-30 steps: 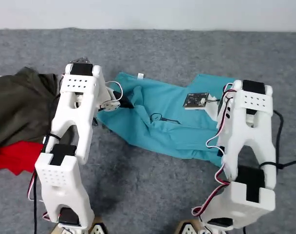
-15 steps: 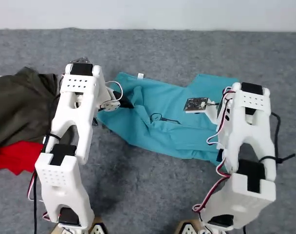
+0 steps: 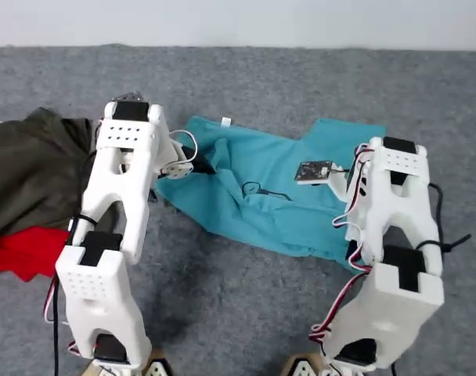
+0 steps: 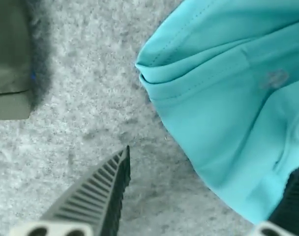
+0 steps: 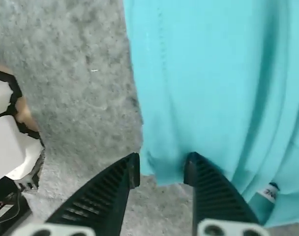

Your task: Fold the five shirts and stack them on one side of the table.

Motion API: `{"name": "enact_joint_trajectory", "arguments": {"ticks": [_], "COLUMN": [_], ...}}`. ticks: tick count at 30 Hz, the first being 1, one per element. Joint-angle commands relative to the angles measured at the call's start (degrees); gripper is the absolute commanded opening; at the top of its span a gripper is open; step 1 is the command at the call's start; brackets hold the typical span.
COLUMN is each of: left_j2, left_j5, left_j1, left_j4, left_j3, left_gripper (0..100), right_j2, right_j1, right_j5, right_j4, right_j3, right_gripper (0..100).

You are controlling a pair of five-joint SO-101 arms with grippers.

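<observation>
No legible txt or nos. anywhere. Teal shirt (image 3: 261, 157) carries a small white tag (image 5: 269, 190) w/ dark print, just beside right claw (image 5: 162, 167); print too small to read.

light was bright, even, diffuse, from above. arms (image 3: 113, 204) cast faint soft shadows on the grey table (image 3: 246, 305). left wrist view had a darker shadow beside the olive shirt (image 4: 12, 59).
</observation>
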Motion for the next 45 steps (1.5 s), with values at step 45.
{"name": "enact_joint_trajectory", "arguments": {"ticks": [45], "left_j2": [25.05], "left_j5": [-4.31], "left_j1": [7.21], "left_j4": [1.93], "left_j3": [-34.07], "left_gripper": [44], "right_j2": [1.27], "right_j1": [2.68], "right_j5": [0.53], "right_j4": [-6.64], "right_j3": [-0.7], "right_gripper": [0.9]}}
